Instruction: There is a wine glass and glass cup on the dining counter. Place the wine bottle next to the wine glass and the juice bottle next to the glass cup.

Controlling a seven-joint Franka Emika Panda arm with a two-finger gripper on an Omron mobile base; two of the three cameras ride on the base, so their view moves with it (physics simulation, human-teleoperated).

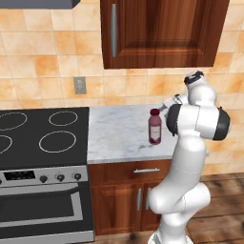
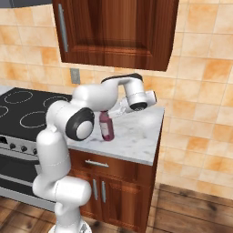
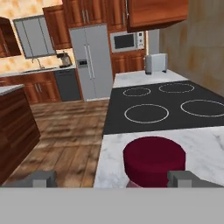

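The juice bottle point(image 1: 155, 127), short with maroon liquid, a pinkish-red cap and a pale label, stands upright on the narrow marble worktop point(image 1: 119, 136) right of the stove. It also shows in the right base view, juice bottle point(image 2: 106, 127). My gripper point(image 1: 167, 106) hovers just right of and above the cap, gripper point(image 2: 110, 112). In the hand view the gripper point(image 3: 111, 178) is open, its fingertips point(image 3: 41, 178) wide apart, the dark red cap point(image 3: 154, 159) in line with the right one. A corner of the dining counter point(image 3: 13, 122) shows at the left. The wine bottle, wine glass and glass cup are out of view.
A black cooktop point(image 1: 40, 131) with an oven below adjoins the worktop on the left. A wooden wall cabinet point(image 1: 162, 33) hangs above the bottle. Across the wooden floor stand a steel fridge point(image 3: 91, 61) and a microwave; a toaster point(image 3: 155, 63) stands just past the cooktop.
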